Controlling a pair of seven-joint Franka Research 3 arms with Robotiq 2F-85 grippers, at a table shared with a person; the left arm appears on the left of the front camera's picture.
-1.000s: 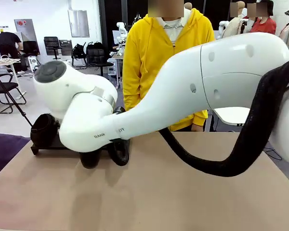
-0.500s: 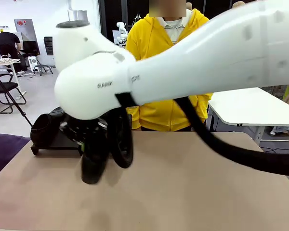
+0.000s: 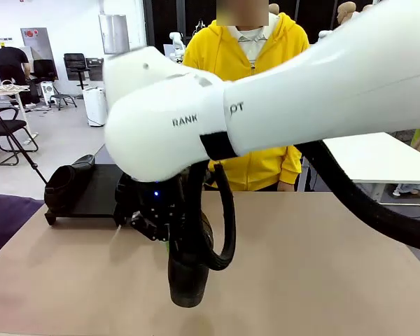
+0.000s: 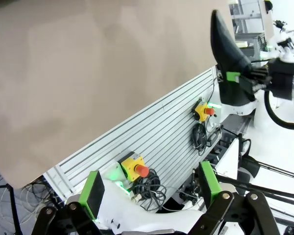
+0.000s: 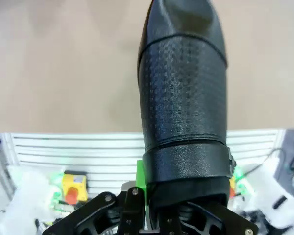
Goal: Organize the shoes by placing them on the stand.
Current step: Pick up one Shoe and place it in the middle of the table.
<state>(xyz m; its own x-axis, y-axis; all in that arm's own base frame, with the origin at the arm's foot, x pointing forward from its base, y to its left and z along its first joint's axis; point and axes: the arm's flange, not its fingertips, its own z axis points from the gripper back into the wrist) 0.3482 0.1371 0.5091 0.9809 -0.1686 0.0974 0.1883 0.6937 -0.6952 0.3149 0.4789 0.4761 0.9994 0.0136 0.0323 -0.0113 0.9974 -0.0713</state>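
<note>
A black shoe [image 3: 187,280] is held roughly level, pinched in the right hand [image 3: 164,227] just above the tan surface [image 3: 301,280]. The left hand [image 4: 152,188] is spread, holding nothing. Another shoe [image 3: 64,185] sits on the stand [image 3: 98,192].

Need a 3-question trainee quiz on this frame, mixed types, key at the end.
1. True or false: the right claw is shut on a black shoe.
2. Where is the other shoe in the front view? A) on the left end of the stand B) in the person's hand C) on the floor
3. Fill in: the left claw is ____, with nothing between its green pads.

Key: 1 true; 2 A; 3 open
</note>
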